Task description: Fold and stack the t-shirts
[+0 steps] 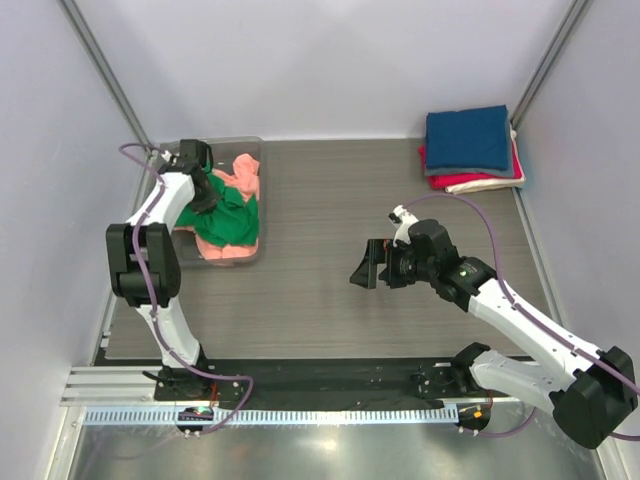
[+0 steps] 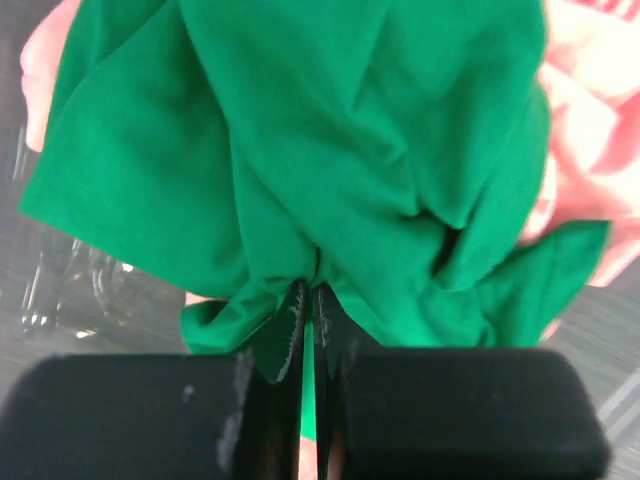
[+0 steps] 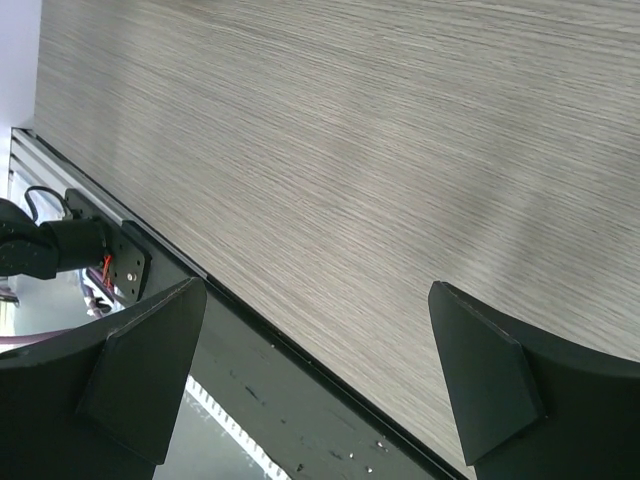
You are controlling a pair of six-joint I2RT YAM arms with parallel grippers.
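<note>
Your right claw [image 1: 372, 265] hangs wide open over the table [image 1: 300, 300], gripping nothing. Farther back, your left claw [image 2: 308, 300] is pinched nearly shut on a fold of the green tee [image 2: 330, 150]. The tee bunches just beyond its tips, in the bin [image 1: 222, 141], atop the pink tee [image 1: 245, 172]. The folded tees [image 1: 468, 140] sit stacked at far right.

Green tee [image 1: 228, 212]: crumpled, heaped in the bin [image 1: 222, 141].
Salmon-pink tee [image 1: 246, 170]: rumpled beneath it.
Navy tee [image 1: 467, 138]: folded flat atop red tee [image 1: 475, 183], far-right corner.
</note>
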